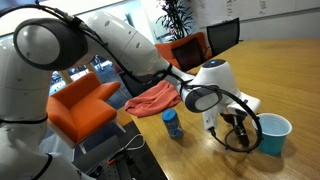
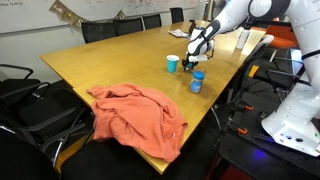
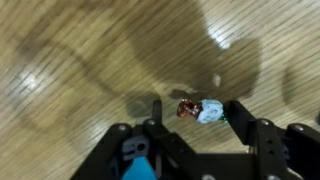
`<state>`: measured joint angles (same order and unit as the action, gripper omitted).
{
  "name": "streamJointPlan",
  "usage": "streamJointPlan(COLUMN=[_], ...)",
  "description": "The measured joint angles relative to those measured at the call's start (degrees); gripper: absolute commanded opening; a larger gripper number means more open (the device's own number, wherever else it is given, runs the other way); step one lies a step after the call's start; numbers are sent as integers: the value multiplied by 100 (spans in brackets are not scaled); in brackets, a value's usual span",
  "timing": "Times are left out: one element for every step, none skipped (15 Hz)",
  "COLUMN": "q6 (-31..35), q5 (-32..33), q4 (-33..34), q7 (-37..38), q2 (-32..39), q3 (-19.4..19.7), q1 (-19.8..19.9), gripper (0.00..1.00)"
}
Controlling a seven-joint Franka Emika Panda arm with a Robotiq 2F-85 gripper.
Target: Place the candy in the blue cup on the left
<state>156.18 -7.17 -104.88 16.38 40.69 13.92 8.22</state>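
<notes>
The gripper [image 3: 195, 126] stands wide astride the candy [image 3: 200, 109]; lying off-centre, it may skid across the wooden table [image 3: 80, 60] on closing.

A big wooden table [image 2: 110, 65] is seen in both exterior views. Its top is light brown and shiny. In the wrist view the lines in the wood are shown up close, and soft shadows are laid over them. Black chairs [image 2: 125, 25] are lined up along the far side, below a white wall [image 2: 110, 8]. Another black chair [image 2: 25, 92] is set at a near corner. The floor [image 2: 205, 165] is dark. In an exterior view, an orange chair [image 1: 82, 105] is placed beside the table, and a second orange chair [image 1: 190, 48] further back. A green plant [image 1: 178, 14] is seen by bright windows [image 1: 145, 18].
</notes>
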Motion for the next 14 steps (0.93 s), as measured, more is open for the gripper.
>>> streamJointPlan(q6=[0, 0, 0, 0, 0, 0, 0, 0, 0, 1, 21, 60, 111, 161], q5=[-1, -3, -3, -3, -3, -3, -3, -3, -3, -3, -3, -3, -13, -27], q4=[36, 74, 97, 115, 129, 140, 145, 147, 148, 149, 146, 127, 74, -26], q7=[9, 22, 50, 78, 89, 91, 91, 92, 92, 92, 92, 92, 92, 92], q2=[27, 37, 40, 44, 46, 50, 51, 51, 50, 40, 12, -52, -164, -335], q3=[-8, -22, -34, -46, -54, -57, -57, -57, -57, -57, -57, -57, -62, -67], q1=[0, -1, -1, -1, -1, -1, -1, -1, -1, -1, -2, -4, -4, -7], gripper=[30, 23, 15, 9, 4, 1, 1, 3, 3, 3, 3, 3, 3, 3])
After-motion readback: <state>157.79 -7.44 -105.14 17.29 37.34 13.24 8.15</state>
